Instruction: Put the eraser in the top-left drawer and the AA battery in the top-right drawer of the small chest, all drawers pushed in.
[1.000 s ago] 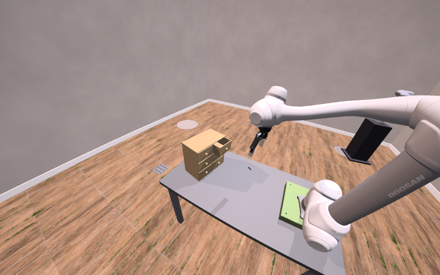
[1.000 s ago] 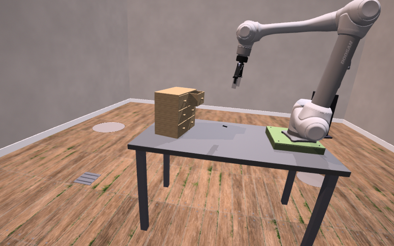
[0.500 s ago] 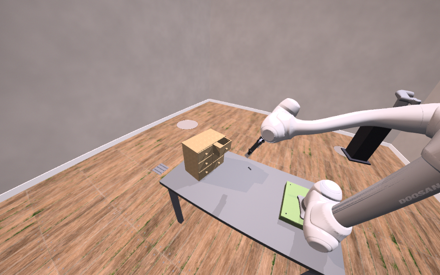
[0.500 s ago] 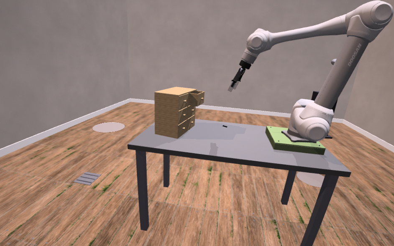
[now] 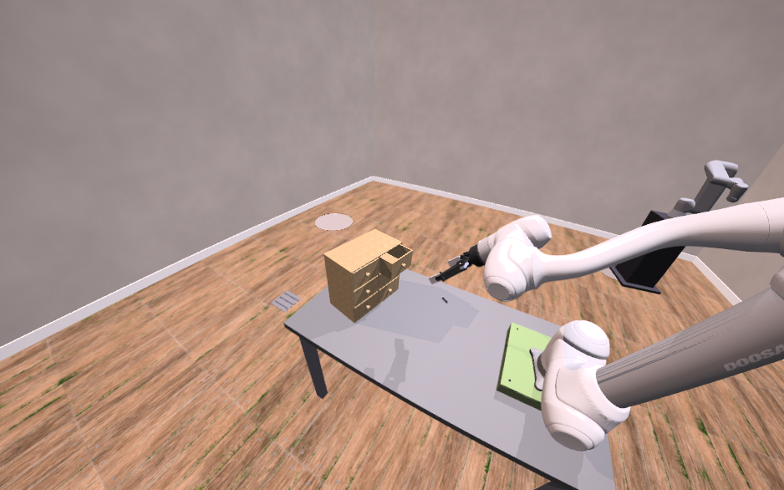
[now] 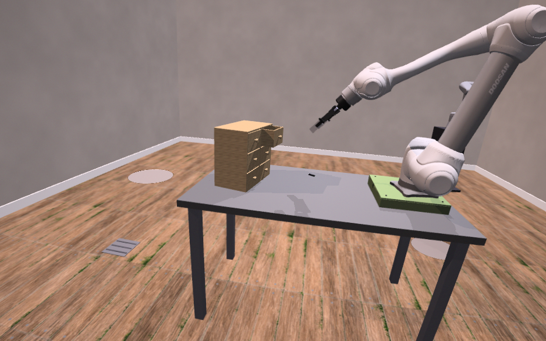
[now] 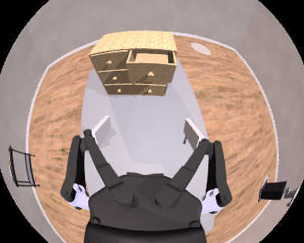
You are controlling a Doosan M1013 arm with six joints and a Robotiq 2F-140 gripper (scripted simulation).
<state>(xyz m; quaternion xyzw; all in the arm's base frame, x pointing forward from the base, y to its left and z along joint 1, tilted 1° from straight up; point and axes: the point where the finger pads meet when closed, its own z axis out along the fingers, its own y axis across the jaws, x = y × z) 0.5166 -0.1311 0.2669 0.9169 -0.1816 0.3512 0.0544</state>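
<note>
The wooden chest (image 5: 341, 292) (image 6: 230, 156) (image 7: 133, 41) stands upright at the table's far end, its fronts facing the arm. Its top right drawer (image 5: 399, 266) (image 6: 277, 140) (image 7: 161, 67) is pulled partly out and looks level. The part of its inside that shows in the wrist view holds no visible thing. The top left drawer (image 7: 119, 64) and the lower drawers look pushed in. I cannot make out the eraser or the AA battery. My gripper (image 5: 443, 270) (image 6: 314, 127) (image 7: 147, 123) is open and empty. It hangs above the table, in front of the chest, tilted towards it.
A small dark object (image 5: 444, 299) (image 6: 311, 174) (image 7: 185, 141) lies on the grey table (image 5: 444, 364) (image 6: 339, 211) between chest and arm base; I cannot tell what it is. The arm stands on a green base plate (image 5: 516, 364) (image 6: 415, 204) at the table's other end.
</note>
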